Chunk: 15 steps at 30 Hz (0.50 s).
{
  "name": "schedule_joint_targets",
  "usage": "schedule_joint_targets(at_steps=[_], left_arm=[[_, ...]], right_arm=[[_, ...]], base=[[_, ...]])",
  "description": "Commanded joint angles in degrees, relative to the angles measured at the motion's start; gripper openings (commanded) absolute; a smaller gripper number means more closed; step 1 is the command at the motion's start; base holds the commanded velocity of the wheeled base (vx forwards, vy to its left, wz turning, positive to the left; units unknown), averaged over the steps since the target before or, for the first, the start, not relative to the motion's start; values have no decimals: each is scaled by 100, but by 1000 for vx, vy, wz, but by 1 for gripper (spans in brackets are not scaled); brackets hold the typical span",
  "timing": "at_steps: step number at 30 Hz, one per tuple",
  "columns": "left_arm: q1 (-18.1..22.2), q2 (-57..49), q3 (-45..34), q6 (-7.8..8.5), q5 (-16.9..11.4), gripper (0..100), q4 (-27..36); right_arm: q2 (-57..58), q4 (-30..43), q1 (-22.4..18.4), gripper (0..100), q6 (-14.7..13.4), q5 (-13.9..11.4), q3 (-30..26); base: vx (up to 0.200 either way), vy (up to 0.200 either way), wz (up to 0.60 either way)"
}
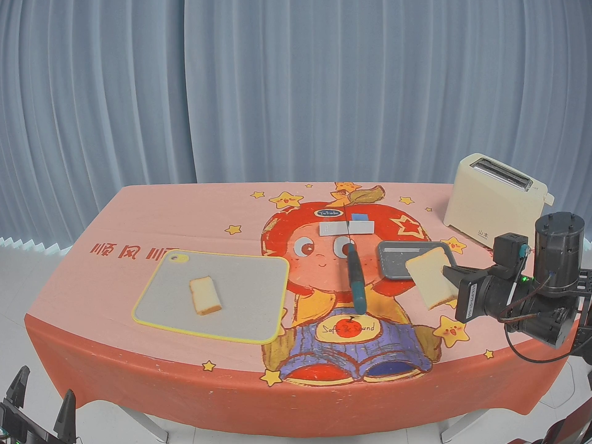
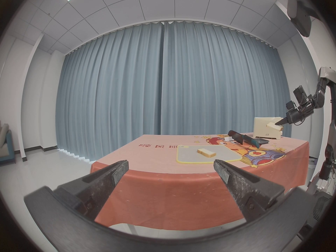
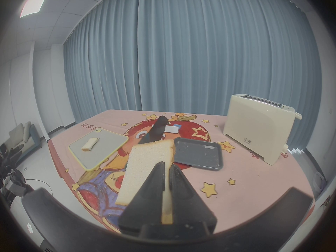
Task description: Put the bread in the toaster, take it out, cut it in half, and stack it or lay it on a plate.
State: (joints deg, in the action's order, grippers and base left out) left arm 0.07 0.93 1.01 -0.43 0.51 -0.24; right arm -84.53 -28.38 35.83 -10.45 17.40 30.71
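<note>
Across the cartoon-print bench (image 1: pixel 185 217), a cream toaster (image 1: pixel 493 201) stands at the far right, a grey cutting board (image 1: pixel 246 291) lies front left, and a dark tray (image 1: pixel 394 257) and teal-handled knife (image 1: pixel 356 279) sit mid-bench. The right gripper (image 3: pixel 166 170), jaws clenched on a slice of bread (image 1: pixel 430 275), holds it tilted in the air over the tray's near edge. Loading the toaster looks to be the step in hand. Next, the slice must be turned edge-down and lined up with a slot. It is square, crusted and pale, possibly untoasted. A small bread piece (image 1: pixel 205 295) rests on the board. The left gripper (image 2: pixel 170 165) is above bench height, just off the front edge, jaws released.
</note>
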Motion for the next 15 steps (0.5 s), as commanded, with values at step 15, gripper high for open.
schedule_joint_targets(at_steps=[15], left_arm=[[1, -57, -101, -1, 2, 100, -2]], right_arm=[[-11, 8, 3, 0, -1, 1, -12]], base=[[0, -107, 0]])
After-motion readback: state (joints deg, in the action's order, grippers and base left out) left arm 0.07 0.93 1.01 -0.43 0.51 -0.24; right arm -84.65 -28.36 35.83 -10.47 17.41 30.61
